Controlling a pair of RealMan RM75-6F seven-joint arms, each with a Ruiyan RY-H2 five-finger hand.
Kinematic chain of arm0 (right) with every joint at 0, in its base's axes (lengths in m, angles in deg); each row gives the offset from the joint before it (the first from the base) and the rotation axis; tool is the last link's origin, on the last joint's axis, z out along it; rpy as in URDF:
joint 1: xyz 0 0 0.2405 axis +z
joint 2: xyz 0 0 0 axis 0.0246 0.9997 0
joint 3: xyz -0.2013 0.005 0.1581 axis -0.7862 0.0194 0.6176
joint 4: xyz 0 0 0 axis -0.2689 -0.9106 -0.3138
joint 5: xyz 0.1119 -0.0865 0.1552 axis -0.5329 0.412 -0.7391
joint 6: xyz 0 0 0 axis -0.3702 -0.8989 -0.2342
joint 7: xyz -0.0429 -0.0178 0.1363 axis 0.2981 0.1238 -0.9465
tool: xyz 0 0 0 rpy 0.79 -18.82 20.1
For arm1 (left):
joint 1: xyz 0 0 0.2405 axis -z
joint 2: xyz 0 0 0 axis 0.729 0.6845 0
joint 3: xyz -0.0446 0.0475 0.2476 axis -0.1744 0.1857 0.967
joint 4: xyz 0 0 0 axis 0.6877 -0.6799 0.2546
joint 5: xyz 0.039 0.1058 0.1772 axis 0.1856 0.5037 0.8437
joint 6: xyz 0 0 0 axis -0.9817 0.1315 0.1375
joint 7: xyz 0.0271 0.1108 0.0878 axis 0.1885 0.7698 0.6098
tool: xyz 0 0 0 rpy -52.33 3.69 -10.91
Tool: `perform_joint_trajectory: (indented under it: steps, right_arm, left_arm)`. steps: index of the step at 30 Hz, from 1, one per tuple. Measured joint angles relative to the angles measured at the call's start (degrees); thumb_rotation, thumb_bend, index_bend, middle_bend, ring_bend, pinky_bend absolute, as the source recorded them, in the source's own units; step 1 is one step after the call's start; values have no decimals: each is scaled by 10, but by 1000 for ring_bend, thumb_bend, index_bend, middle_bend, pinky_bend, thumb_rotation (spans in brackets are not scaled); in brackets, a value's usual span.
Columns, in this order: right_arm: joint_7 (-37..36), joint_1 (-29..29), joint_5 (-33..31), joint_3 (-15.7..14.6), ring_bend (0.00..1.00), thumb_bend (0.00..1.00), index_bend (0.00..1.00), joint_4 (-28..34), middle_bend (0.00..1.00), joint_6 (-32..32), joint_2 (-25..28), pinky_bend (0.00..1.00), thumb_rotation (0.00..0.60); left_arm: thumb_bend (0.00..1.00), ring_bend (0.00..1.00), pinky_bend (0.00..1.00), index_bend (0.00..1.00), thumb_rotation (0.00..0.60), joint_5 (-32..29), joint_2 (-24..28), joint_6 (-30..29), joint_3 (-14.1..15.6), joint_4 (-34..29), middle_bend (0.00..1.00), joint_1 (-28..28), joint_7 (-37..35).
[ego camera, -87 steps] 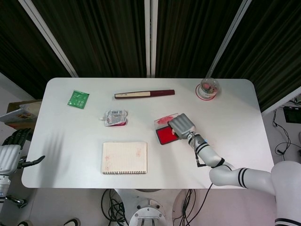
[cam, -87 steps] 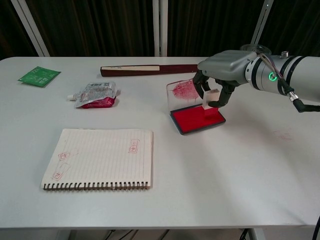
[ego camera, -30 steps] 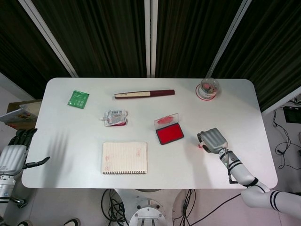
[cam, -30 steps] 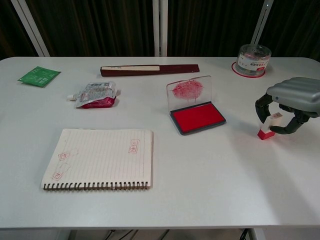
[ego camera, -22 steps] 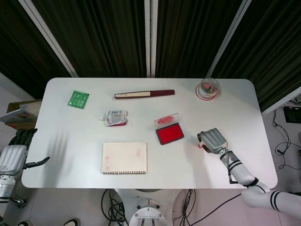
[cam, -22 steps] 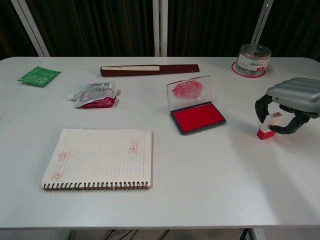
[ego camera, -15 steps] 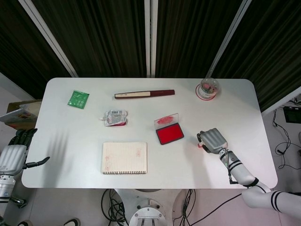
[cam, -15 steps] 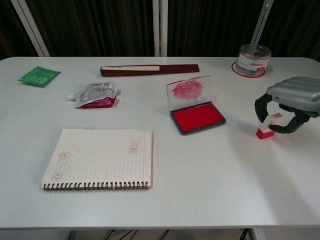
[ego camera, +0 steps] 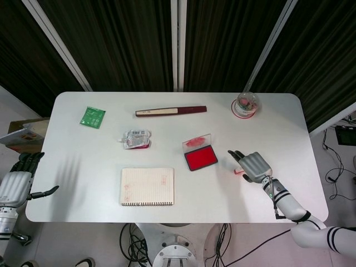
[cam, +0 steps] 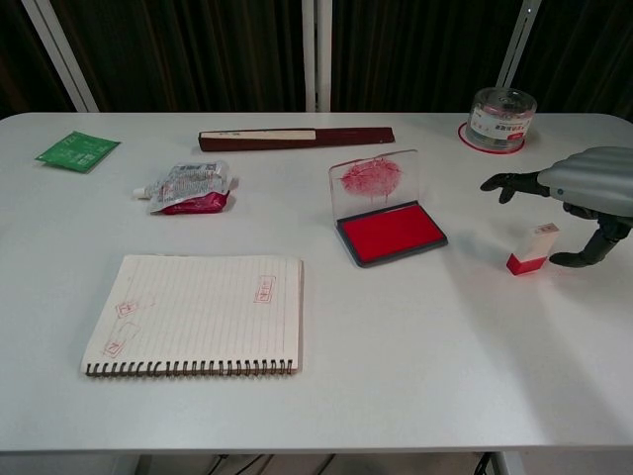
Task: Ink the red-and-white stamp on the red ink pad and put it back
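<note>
The red-and-white stamp (cam: 532, 248) has just been released upright on the bench (cam: 415, 346), the right hand (cam: 584, 198) fingers (cam: 509, 182) now spread apart, so the task seems completed.

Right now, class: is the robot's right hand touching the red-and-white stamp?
Apart. In the chest view the right hand is spread above the stamp, with bare table visible between its fingers and the stamp.

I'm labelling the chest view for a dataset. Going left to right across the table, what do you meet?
Green packet → foil pouch → notebook → red ink pad → red-and-white stamp → right robot hand.
</note>
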Motion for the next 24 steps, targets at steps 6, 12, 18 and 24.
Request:
perform_joint_trajectory:
  steps: [6, 12, 18, 24]
  right_arm:
    - [18, -16, 9, -6, 843, 58, 0, 44, 12, -34, 39, 1000, 600]
    - [13, -81, 55, -14, 114, 47, 0, 65, 0, -180, 69, 429, 600]
    - [-20, -193, 104, -22, 0, 0, 0, 5, 0, -386, 63, 0, 600]
    - [-77, -281, 109, -23, 0, 0, 0, -71, 0, -466, 51, 0, 600]
  left_arm:
    - [88, 79, 195, 1, 271, 0, 2, -8, -1, -1, 69, -3, -1]
    - [87, 79, 195, 1, 270, 0, 4, -18, -2, -3, 69, -8, 0]
    - [87, 79, 195, 1, 263, 7, 9, -34, -3, -15, 69, -12, 7]
    - [87, 79, 194, 1, 245, 14, 9, -55, -6, -20, 69, -16, 23]
